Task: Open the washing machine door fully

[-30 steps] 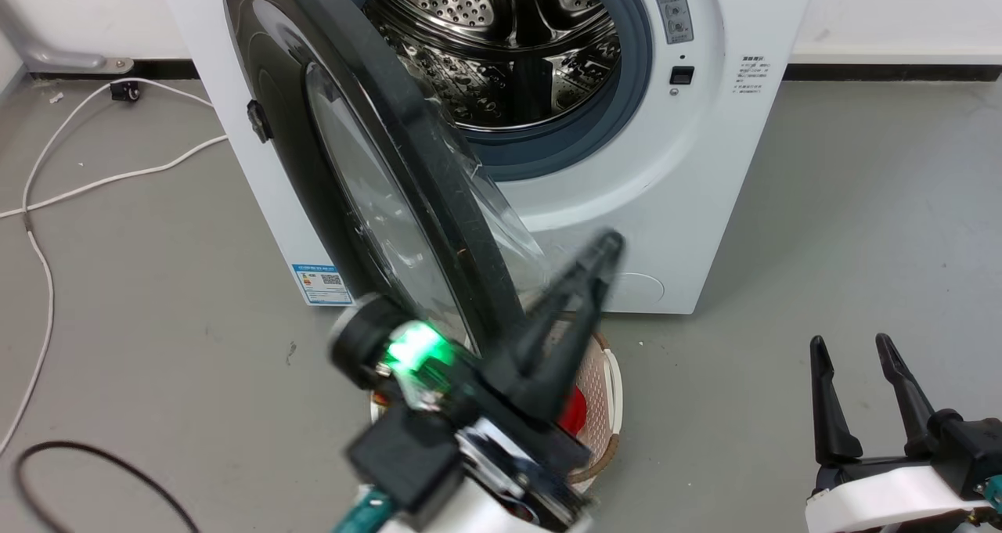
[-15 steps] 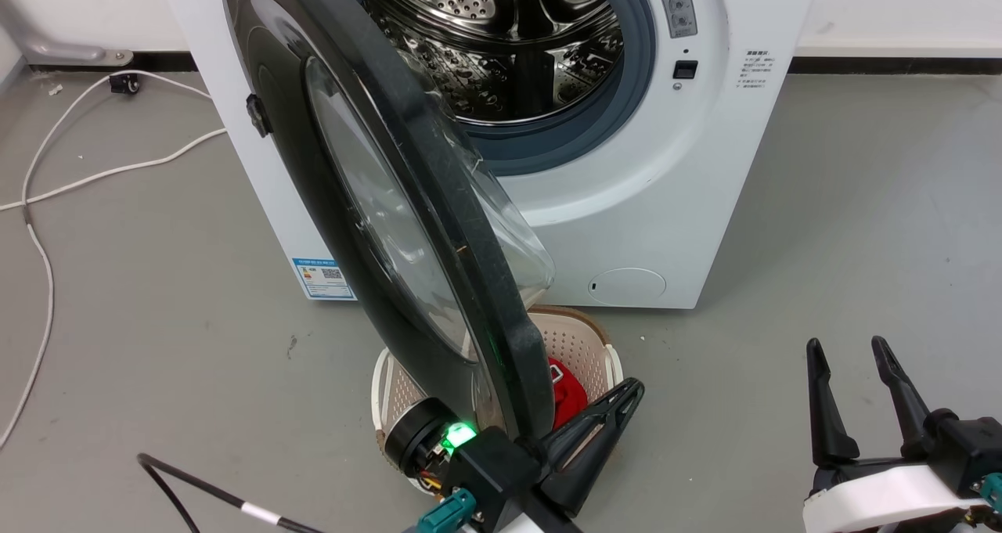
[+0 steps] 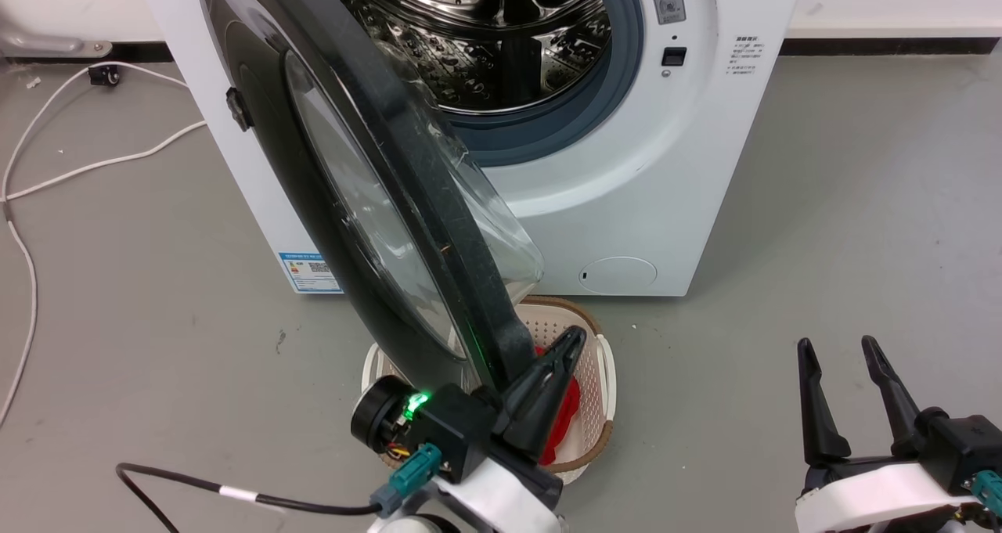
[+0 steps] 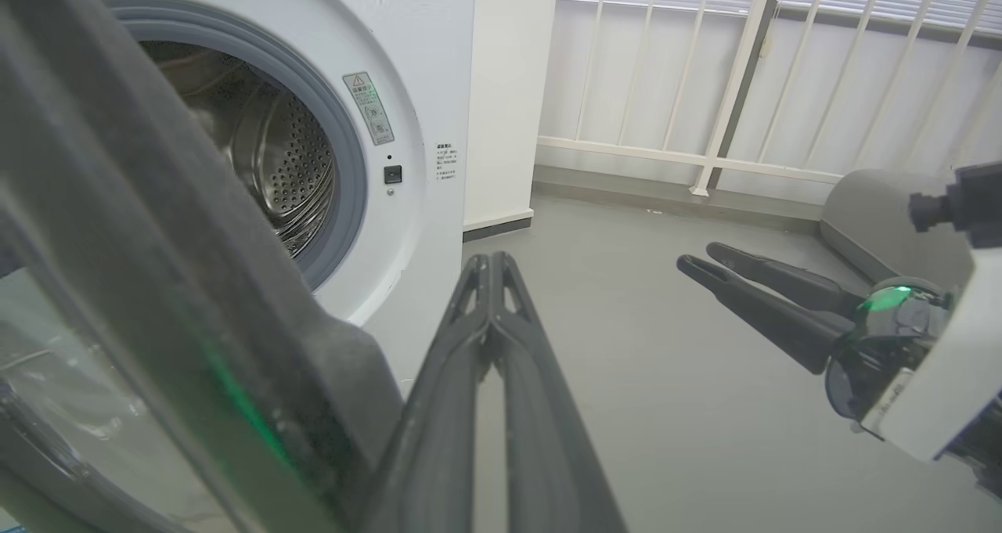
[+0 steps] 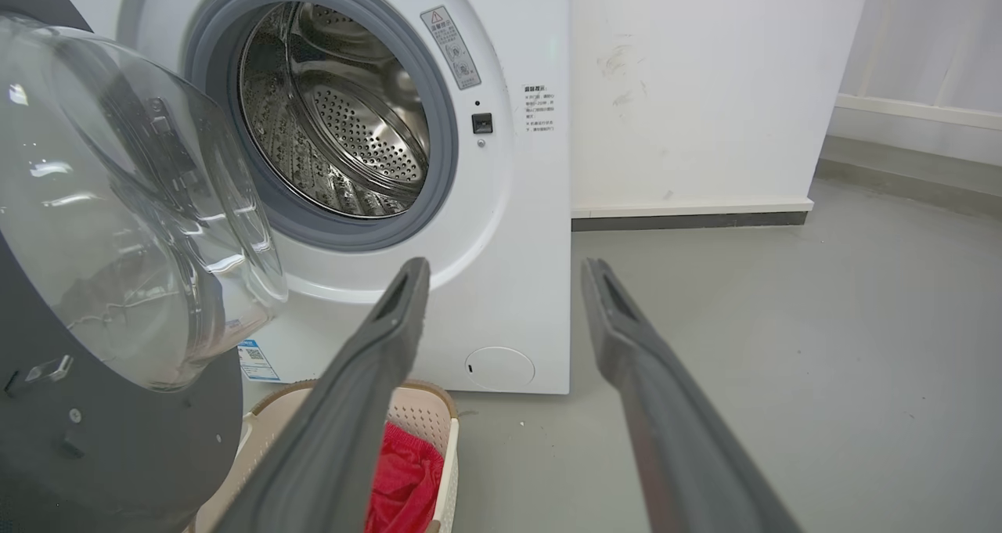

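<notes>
— where was the washing machine door (image 3: pixel 344 204)?
— standing open off the washing machine (image 3: pixel 642 189), its rim just left of the left gripper (image 3: pixel 575 336), whose fingers were pressed together on nothing
— and the right gripper (image 3: pixel 837 343)?
— well apart, fingers spread, empty

Nothing legible at this resolution. The machine (image 5: pixel 517 282) front carries three printed items:
- Grey warning sticker (image 5: pixel 452 48), upper right of the drum opening. It has a red triangle sign at the top and pictograms with small print under it, all too fine to read.
- Block of small black print (image 5: pixel 535 109), several short lines, right of the sticker near the front's edge. Unreadable.
- Blue label (image 3: pixel 309 271), low left corner of the front, with a QR-style square. Print unreadable.

No brand or numbers can be made out.
</notes>
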### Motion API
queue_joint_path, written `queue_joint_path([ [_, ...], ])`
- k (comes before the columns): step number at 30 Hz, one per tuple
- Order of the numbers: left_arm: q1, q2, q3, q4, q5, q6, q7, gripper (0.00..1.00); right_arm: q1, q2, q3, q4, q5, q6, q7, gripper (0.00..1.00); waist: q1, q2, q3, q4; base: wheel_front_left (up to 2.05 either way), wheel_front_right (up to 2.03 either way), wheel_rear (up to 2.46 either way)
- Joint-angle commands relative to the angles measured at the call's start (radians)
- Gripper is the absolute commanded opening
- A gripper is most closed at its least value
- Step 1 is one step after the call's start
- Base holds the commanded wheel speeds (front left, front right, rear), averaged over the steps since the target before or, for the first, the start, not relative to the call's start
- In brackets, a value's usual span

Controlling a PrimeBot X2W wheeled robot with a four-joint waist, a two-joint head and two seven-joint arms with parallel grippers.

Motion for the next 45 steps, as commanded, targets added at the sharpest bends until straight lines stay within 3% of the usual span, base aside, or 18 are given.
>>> queue_joint_path([
  [1, -0.018, -0.002, 0.006, 0.014, -0.008, 0.005, -0.012, 0.00, -0.018, 0.003, 0.003, 0.006, 0.006, 0.000, -0.005, 1.00, -0.0001, -0.0001, 0.001, -0.001, 0.00, 0.00, 0.00],
  [14, -0.050, -0.007, 0.036, 0.127, -0.032, 0.027, -0.044, 0.00, -0.018, 0.003, 0.009, 0.030, 0.018, 0.000, -0.012, 1.00, -0.0001, -0.0001, -0.002, -0.004, 0.00, 0.00, 0.00],
  [25, 0.040, 0.037, 0.071, 0.079, -0.046, 0.083, -0.039, 0.00, -0.014, 0.003, 0.010, 0.044, 0.035, 0.000, -0.016, 1.00, -0.0001, -0.0001, -0.013, 0.012, 0.00, 0.00, 0.00],
  [34, 0.157, 0.076, 0.088, -0.034, -0.050, 0.139, -0.019, 0.00, 0.006, 0.003, 0.007, 0.049, 0.036, 0.000, -0.018, 1.00, -0.0001, -0.0001, -0.036, 0.065, 0.00, 0.00, 0.00],
  [45, 0.249, 0.112, 0.098, -0.142, -0.047, 0.190, 0.015, 0.00, 0.007, 0.002, -0.004, 0.047, 0.039, 0.000, -0.019, 1.00, -0.0001, -0.0001, -0.033, 0.197, 0.00, 0.00, 0.00],
])
